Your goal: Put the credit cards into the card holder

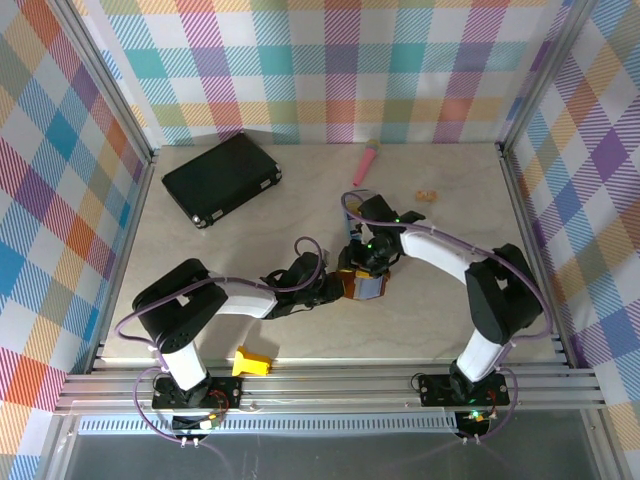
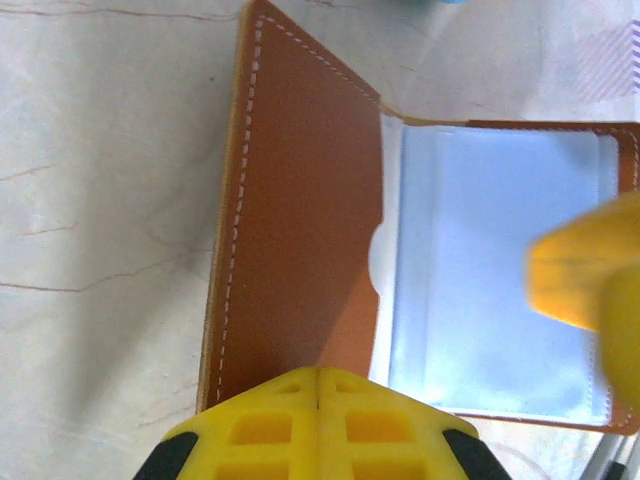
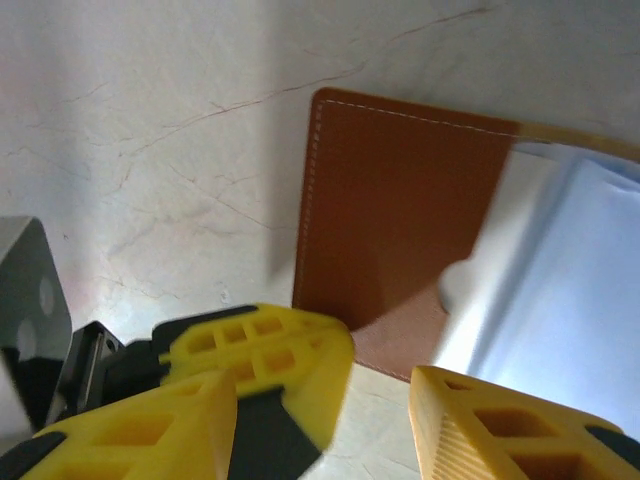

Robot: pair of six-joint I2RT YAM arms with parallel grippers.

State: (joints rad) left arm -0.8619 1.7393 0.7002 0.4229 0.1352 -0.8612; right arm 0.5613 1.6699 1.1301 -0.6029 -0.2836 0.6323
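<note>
While open flat, card holder (image 1: 365,288) spans L-R

I see the card holder (image 1: 362,287) lying opened out flat near the middle of the table (image 1: 450,300). It is a small brown leather wallet with pale stitching (image 2: 240,230) running along its edge. One half shows plain brown leather; the other half shows a glossy grey-blue pocket (image 2: 490,270) with a small rounded notch (image 2: 377,265) cut where the two halves meet.
</note>
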